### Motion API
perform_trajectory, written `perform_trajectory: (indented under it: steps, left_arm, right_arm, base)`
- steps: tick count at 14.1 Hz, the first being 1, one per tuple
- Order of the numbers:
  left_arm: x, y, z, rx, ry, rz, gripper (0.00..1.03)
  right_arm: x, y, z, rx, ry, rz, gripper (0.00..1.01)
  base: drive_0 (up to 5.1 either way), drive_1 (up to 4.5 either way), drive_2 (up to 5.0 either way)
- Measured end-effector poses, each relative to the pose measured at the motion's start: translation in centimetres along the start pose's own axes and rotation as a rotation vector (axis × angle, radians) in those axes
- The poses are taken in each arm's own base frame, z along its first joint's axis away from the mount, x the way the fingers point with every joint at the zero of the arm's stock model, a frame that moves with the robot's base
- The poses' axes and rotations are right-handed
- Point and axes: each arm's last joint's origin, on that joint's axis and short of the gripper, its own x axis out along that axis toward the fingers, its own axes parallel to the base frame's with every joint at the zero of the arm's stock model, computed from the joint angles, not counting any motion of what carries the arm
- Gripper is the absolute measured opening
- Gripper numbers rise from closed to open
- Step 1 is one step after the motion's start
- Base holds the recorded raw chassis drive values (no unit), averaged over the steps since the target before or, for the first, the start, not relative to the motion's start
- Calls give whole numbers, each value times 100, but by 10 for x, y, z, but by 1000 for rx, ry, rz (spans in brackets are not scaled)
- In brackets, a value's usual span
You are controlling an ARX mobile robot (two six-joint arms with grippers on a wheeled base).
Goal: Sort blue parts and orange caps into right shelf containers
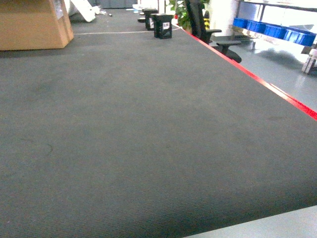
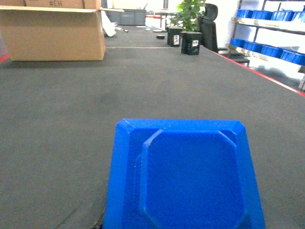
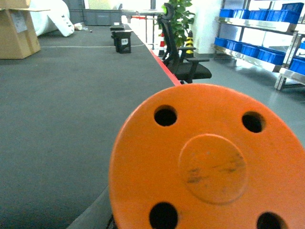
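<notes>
Blue part (image 2: pixel 183 179) hiding left end effector, orange cap (image 3: pixel 209 162) likewise

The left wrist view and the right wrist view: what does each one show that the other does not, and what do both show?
Only the left wrist view shows the blue part, an octagonal moulded piece filling the bottom of the frame. Only the right wrist view shows the orange cap, a round disc with holes, and the traffic cone. Both show the grey conveyor belt, the cardboard box, the black office chair, the plant and the blue crates on the shelf.
</notes>
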Motion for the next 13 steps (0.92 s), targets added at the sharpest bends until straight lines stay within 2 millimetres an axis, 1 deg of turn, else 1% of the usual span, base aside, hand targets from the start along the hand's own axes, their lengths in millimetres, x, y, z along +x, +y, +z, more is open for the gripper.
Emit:
perform_trajectory:
  steps: [13]
  left_arm:
    - [0,0,0,0,0,0,43]
  right_arm:
    - [0,0,0,0,0,0,45]
  base:
    - [-159,-159,-159]
